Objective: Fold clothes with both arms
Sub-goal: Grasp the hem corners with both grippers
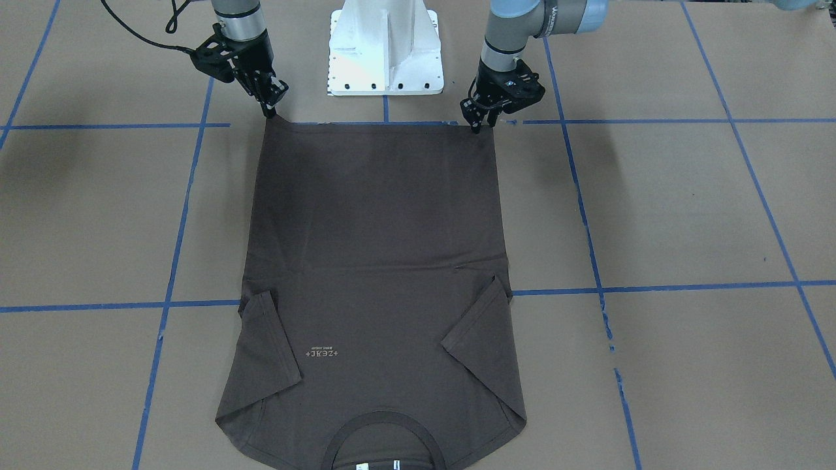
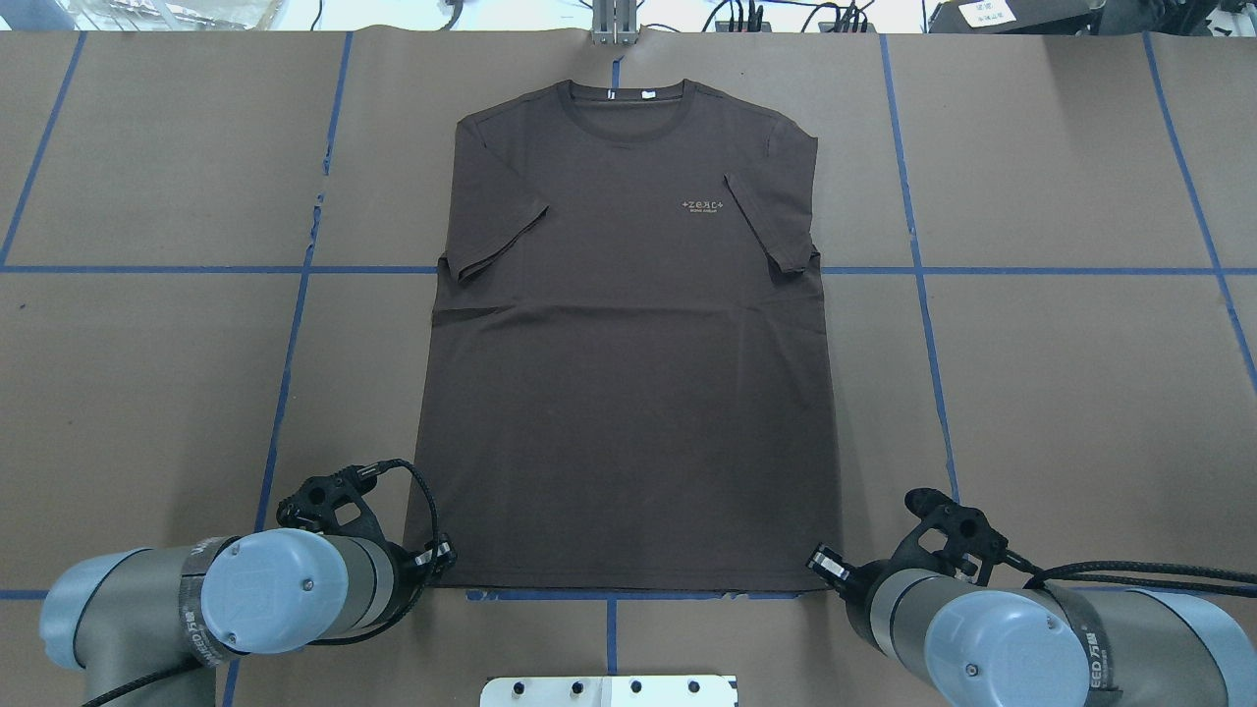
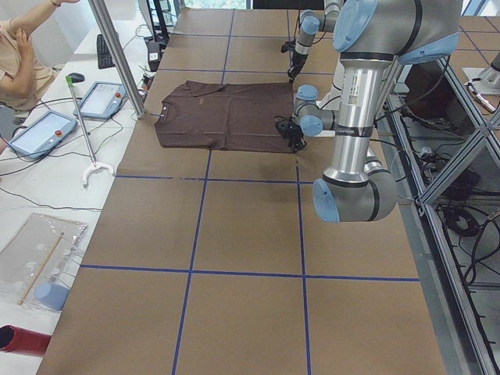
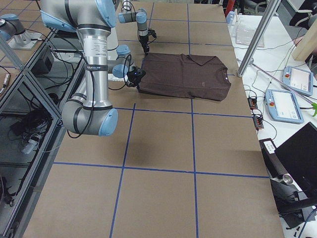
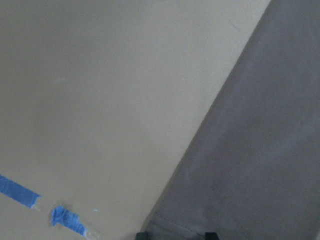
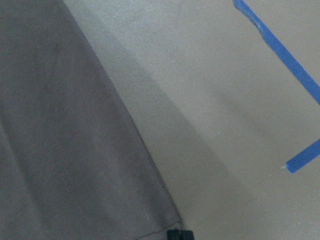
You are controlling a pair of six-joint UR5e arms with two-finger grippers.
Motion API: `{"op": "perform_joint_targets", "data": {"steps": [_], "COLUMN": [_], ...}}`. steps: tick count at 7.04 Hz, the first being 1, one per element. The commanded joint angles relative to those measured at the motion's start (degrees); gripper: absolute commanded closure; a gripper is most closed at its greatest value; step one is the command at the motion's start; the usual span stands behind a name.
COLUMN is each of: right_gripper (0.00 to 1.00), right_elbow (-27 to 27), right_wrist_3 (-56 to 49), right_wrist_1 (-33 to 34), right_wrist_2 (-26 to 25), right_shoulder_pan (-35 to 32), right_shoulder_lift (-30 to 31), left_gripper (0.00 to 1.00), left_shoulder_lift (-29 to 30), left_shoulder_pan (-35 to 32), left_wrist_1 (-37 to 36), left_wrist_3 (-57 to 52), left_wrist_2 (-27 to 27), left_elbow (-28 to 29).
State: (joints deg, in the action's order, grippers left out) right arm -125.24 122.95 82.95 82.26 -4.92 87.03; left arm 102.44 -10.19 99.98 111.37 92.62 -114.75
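Nearest the robot: white pedestal (image 1: 385, 46) at the tabletop (image 1: 686, 209) edge, one arm on each side.

Left claw (image 1: 480, 123) points down at the left hem corner of the T-shirt (image 1: 372, 215). In the wrist view its two fingertips (image 5: 143, 235) stand apart with the hem edge between them, not pinched together.

Right claw (image 1: 269, 108) is at the other hem corner. Only one dark tip shows in its wrist view, but it grips the corner.

The shirt is dark brown and lies flat, front up, its hem along a blue tape line (image 1: 588, 121).

Farther out, both sleeves (image 1: 271, 343) are folded inward over the chest, with the pale logo (image 1: 324, 353) between them.

Farthest: the ribbed collar (image 1: 382, 424) and white neck labels (image 1: 360, 465).
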Motion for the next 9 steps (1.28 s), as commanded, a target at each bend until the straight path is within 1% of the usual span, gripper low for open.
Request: {"op": "perform_joint_targets", "data": {"steps": [1, 3, 4, 5, 6, 7, 9], "right_gripper": [1.00, 1.00, 1.00, 1.00, 1.00, 1.00, 1.00], "right_elbow": [0.0, 0.0, 0.0, 0.0, 0.0, 0.2, 0.4], "right_wrist_3": [0.0, 0.0, 0.0, 0.0, 0.0, 0.0, 0.0], "right_wrist_1": [0.0, -0.1, -0.1, -0.1, -0.1, -0.1, -0.1], "right_wrist_2": [0.0, 0.0, 0.0, -0.1, -0.1, -0.1, -0.2], "right_shoulder_pan": [0.0, 0.1, 0.1, 0.1, 0.0, 0.1, 0.1], "right_shoulder_lift": [-0.1, -0.1, -0.2, -0.2, -0.2, -0.1, -0.2], "left_gripper": [0.47, 0.48, 0.51, 0.64, 0.90, 1.00, 1.00], "left_shoulder_lift": [0.0, -1.9, -2.0, -1.8, -1.2, -1.3, -1.1], "left_shoulder_pan": [0.0, 0.0, 0.0, 0.0, 0.1, 0.2, 0.1], "left_wrist_1": [-0.2, -0.1, -0.1, -0.1, -0.2, -0.1, -0.1], "left_wrist_3": [0.0, 0.0, -0.1, 0.0, 0.1, 0.1, 0.0], "left_wrist_2": [-0.2, -0.1, -0.1, 0.0, 0.0, 0.1, 0.5], "left_elbow": [0.0, -0.5, -0.7, -0.7, -0.7, -0.2, -0.9]}}
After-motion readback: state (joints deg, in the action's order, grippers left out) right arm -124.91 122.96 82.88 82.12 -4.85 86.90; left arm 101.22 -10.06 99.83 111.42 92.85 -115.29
